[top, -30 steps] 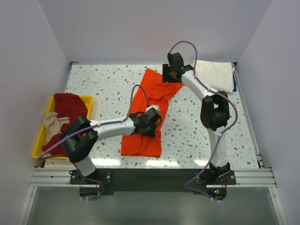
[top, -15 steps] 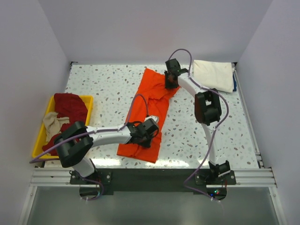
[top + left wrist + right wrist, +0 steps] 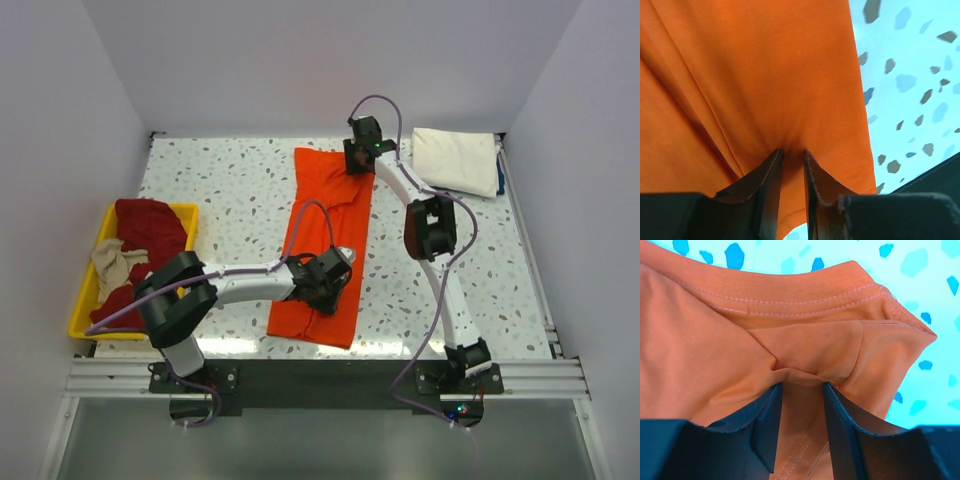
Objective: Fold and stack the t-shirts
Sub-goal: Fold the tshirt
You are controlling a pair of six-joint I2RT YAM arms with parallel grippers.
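Right gripper (image 3: 360, 160) presses, part open, on the bright orange cloth t-shirt (image 3: 325, 225) below its collar near the speckled table's (image 3: 220, 190) far edge; left gripper (image 3: 325, 282) pinches it by the near edge. An even, opposed pull should flatten it.

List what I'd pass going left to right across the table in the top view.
yellow tray, with the dark red t-shirt piled in it → orange t-shirt, laid out lengthwise → cream-white t-shirt, folded at the far right corner

Speckled table (image 3: 230, 190) under orange t-shirt (image 3: 325, 215), cream t-shirt (image 3: 455, 160), yellow tray (image 3: 186, 209)
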